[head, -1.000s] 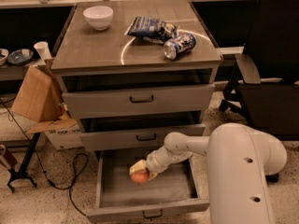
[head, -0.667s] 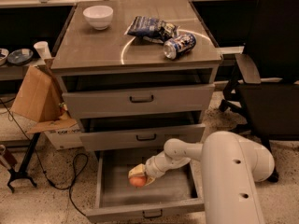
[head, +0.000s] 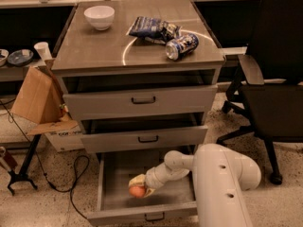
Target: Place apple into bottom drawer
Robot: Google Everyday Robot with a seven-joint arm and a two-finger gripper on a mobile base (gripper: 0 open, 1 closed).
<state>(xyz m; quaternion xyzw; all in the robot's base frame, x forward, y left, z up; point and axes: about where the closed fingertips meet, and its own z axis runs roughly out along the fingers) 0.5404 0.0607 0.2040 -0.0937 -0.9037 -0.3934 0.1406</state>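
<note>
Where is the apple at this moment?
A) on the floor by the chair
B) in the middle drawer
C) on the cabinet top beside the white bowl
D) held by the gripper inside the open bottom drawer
D: the apple is clamped in the gripper, low between the walls of the pulled-out bottom drawer.

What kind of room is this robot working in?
Probably an office or lab workspace: a grey drawer cabinet, a black office chair and a cardboard box. The gripper holds the apple inside the open bottom drawer.
</note>
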